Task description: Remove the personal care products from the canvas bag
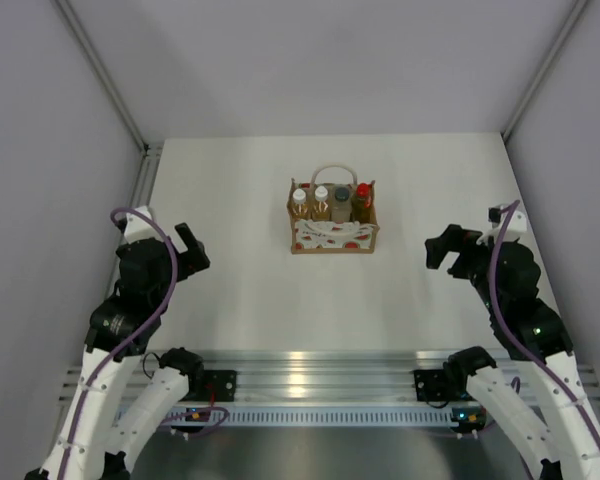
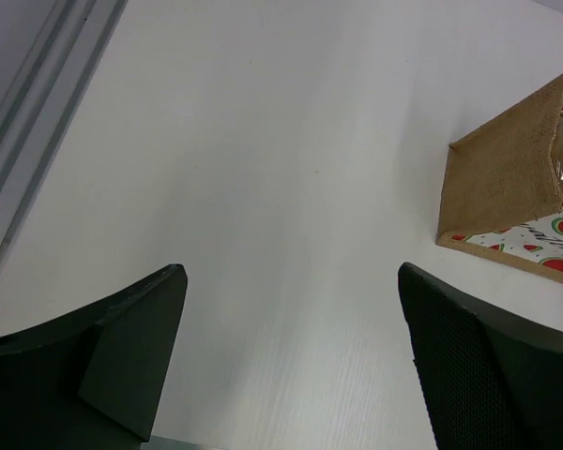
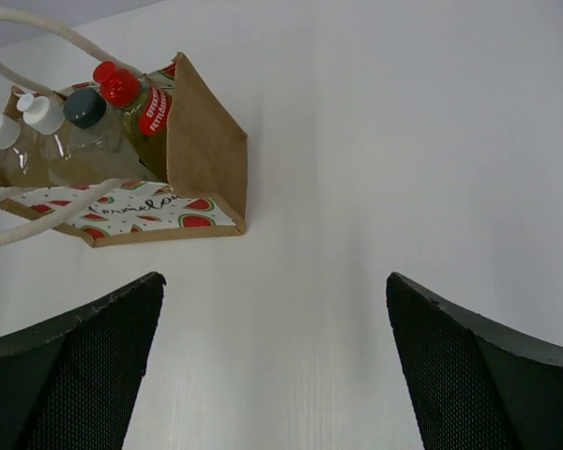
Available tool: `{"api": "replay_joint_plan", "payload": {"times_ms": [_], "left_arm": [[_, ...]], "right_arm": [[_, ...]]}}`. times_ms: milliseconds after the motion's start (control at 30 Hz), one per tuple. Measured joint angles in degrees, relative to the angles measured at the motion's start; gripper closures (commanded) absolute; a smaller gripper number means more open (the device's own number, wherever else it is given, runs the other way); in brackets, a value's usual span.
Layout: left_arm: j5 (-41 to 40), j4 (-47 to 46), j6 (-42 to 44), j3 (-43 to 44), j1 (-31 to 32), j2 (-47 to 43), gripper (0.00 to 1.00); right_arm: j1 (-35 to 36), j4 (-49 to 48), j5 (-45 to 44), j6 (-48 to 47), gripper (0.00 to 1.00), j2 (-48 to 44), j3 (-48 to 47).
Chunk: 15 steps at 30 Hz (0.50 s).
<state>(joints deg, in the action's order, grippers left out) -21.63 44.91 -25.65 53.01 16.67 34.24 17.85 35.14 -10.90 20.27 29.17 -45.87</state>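
Note:
The canvas bag [image 1: 332, 238] stands upright mid-table, brown with a white watermelon-print front and cream rope handles. Inside stand two amber bottles with white caps [image 1: 300, 203], a pale bottle with a dark grey cap [image 1: 341, 201] and a yellow bottle with a red cap [image 1: 363, 198]. The right wrist view shows the bag [image 3: 206, 150] and the red cap [image 3: 117, 82]. The left wrist view shows the bag's left end [image 2: 507, 178]. My left gripper [image 1: 192, 250] is open and empty, well left of the bag. My right gripper [image 1: 442, 248] is open and empty, to the bag's right.
The white table [image 1: 240, 300] is enclosed by grey walls on both sides and at the back. A metal rail [image 1: 310, 365] runs along the near edge where both arm bases are bolted. A slotted frame edge [image 2: 28, 122] lies along the table's left side.

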Motion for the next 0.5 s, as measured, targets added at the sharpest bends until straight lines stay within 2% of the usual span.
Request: {"api": "replay_joint_plan", "payload": {"times_ms": [233, 367, 500], "left_arm": [[0.76, -0.02, -3.98, 0.00, 0.00, -0.31, 0.02], [4.79, -0.22, -10.91, 0.24, 0.00, 0.72, 0.02], [9.73, -2.95, -19.87, 0.35, 0.00, 5.95, 0.02]], "right_arm": [[0.00, 0.00, -0.02, 0.37, 0.01, 0.72, 0.00], [0.00, 0.00, 0.09, 0.39, 0.01, 0.61, 0.00], [0.00, 0.00, 1.44, 0.76, 0.00, 0.44, 0.02]]}}
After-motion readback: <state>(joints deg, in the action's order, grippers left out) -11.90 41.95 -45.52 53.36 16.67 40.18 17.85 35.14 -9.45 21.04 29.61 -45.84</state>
